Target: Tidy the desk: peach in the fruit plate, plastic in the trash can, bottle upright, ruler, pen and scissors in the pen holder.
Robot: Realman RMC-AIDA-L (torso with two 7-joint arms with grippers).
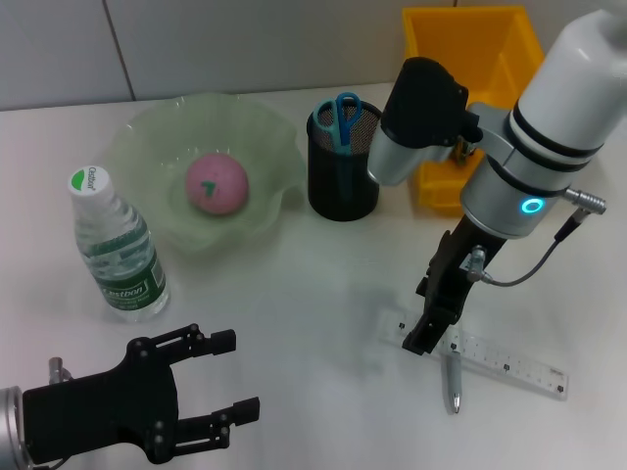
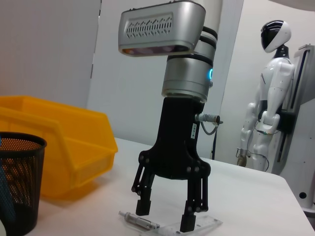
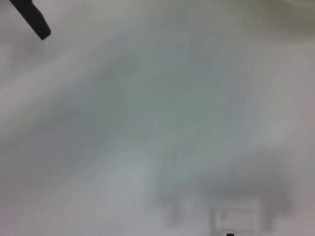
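While the clear ruler (image 1: 488,355) lies flat on the white desk (image 1: 323,294) with the silver pen (image 1: 454,380) lying across it, the right gripper (image 2: 166,216) stands over the ruler's near end, its fingers spread apart, one tip down at the ruler and the other near the pen. To lift the ruler cleanly, the jaws should probably straddle its narrow width and close without catching the pen, since a thin flat strip may slip or tip. Farther off, the black mesh pen holder (image 1: 343,162) already holds the blue-handled scissors (image 1: 343,116), the peach (image 1: 217,183) sits in the green fruit plate (image 1: 147,137), and the water bottle (image 1: 116,247) stands upright; its green label's brand name is large enough to read. A yellow bin (image 1: 470,49) stands behind. The left gripper (image 1: 230,377) rests open, well apart.
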